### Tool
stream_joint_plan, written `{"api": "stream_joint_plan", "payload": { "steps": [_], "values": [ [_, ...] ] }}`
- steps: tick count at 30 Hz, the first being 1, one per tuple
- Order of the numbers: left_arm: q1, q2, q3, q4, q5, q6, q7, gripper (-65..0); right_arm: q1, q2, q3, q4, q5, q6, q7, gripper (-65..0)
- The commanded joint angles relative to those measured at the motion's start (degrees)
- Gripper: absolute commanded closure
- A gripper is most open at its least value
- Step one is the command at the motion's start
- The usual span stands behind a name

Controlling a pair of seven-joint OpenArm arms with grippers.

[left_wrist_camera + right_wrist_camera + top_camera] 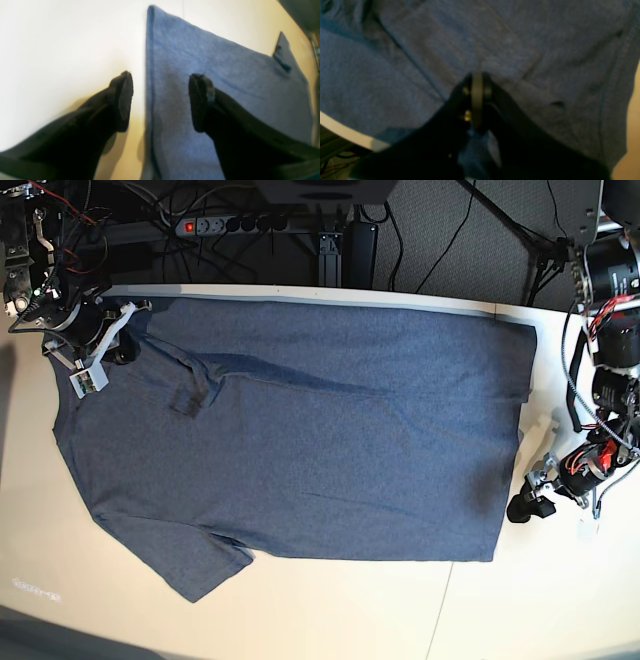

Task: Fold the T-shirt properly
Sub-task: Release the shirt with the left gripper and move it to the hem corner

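The slate-blue T-shirt point(320, 440) lies spread flat across the white table point(560, 600), hem toward the right and one sleeve point(195, 565) at the near left. Just off the hem at the right, my left gripper point(520, 508) is open. In the left wrist view its fingers point(123, 100) straddle the straight hem edge of the T-shirt point(225, 82), holding nothing. My right gripper point(120, 352) is at the shirt's far-left shoulder. In the right wrist view the right gripper point(477, 81) is shut, with creases of the T-shirt point(395, 62) running into its tips.
A power strip point(230, 225) and cables run behind the table's far edge. Arm mounts and wiring stand at the right point(610, 330) and the far left point(30, 260). Bare table shows along the front and at the right of the shirt.
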Motion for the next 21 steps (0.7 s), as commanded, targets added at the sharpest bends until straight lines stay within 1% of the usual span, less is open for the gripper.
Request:
{"api": "stream_joint_plan", "payload": {
  "steps": [1,4,6,10,14,21],
  "values": [
    [-2.36,-0.31,-0.04,-1.05,-0.87,-1.29,-0.87,-38.3,-0.35,0.92,0.22,-0.20,-1.70,0.07,-2.62,0.0],
    [-4.87,1.16,-0.04,-6.49,-0.85,-1.31,-1.40,-38.3,-0.33,0.94,0.22,-0.20,-1.70,0.07,-2.67,0.0],
    [-6.47,1.51,-0.04,-9.92,-0.87,-1.33,-2.32,-38.3,-0.35,0.92,0.22,-0.20,-1.70,0.07,-2.97,0.0],
    [-8.57,1.84,-0.04,-14.51,-0.90,-1.46,-2.43,-38.3,-0.37,0.92,0.22,-0.20,-1.68,0.07,-3.28,0.0],
    [-8.74,2.86,-0.04,-15.91,-0.83,-1.49,-3.48,-38.3,-0.33,0.94,0.22,-0.20,-1.27,0.07,-3.26,0.0],
    [-8.81,6.49,-0.04,-17.07,-0.61,-1.49,-4.39,-38.2,-0.35,0.92,0.22,-0.20,-1.07,0.07,-3.52,0.0]
  ]
}}
